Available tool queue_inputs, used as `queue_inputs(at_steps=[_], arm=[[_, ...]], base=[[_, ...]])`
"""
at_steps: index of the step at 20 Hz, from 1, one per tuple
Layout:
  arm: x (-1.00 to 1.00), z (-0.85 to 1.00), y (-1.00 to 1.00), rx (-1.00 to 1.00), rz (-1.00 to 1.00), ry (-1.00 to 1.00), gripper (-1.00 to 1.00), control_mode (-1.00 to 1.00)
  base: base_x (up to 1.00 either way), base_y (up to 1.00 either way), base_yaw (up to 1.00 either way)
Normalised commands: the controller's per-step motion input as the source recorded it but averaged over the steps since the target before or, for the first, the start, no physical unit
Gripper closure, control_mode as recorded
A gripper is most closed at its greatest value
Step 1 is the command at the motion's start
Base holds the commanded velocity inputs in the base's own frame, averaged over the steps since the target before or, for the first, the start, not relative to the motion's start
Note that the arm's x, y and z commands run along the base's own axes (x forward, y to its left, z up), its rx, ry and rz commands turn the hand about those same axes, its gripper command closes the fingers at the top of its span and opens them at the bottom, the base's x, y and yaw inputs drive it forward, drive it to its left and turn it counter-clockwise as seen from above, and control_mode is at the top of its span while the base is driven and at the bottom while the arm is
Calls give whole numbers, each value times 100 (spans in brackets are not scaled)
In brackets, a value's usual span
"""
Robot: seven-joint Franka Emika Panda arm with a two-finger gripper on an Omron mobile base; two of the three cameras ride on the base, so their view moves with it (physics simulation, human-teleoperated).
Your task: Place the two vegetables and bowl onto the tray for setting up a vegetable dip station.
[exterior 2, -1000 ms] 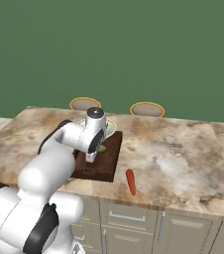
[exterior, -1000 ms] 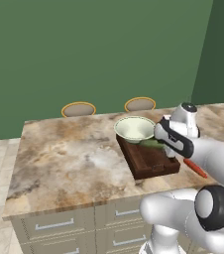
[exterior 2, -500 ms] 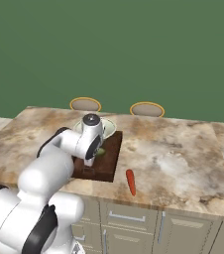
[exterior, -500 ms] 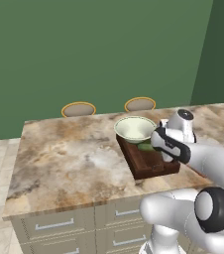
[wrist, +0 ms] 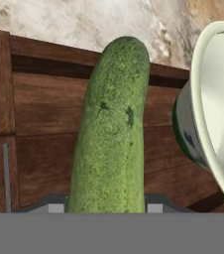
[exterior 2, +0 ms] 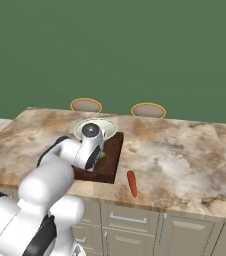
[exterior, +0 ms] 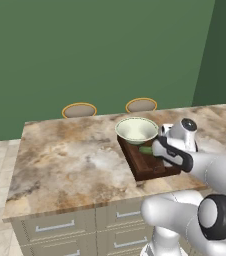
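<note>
The green cucumber (wrist: 111,134) runs lengthwise out from between my fingers, and my gripper (wrist: 104,208) is shut on it. It hangs low over the dark brown tray (wrist: 39,104), just beside the cream-green bowl (wrist: 218,109). In the left base view the bowl (exterior: 135,130) sits at the tray's (exterior: 147,170) far end, with the cucumber (exterior: 146,149) and gripper (exterior: 155,150) above the tray's middle. The right base view has my hand over the tray (exterior 2: 107,167) and partly covering the bowl (exterior 2: 110,128). The orange-red carrot (exterior 2: 131,183) lies on the counter right of the tray.
Two yellow-rimmed stool seats (exterior: 79,110) (exterior: 141,105) stand behind the marble counter (exterior: 70,160). The counter's front edge runs just beyond the tray's near end. Bare marble stretches to the left of the tray and to the right past the carrot.
My hand has carried the cucumber left and lower, staying over the tray's middle beside the bowl. Bowl, tray and carrot have stayed put.
</note>
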Motion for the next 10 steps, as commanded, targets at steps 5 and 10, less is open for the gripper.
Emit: queue_inputs(at_steps=[5,10], arm=[[4,-1,0,0,0,-4,100,-100],[14,0,0,0,0,-2,100,-100]], base=[[0,0,0],[0,0,0]])
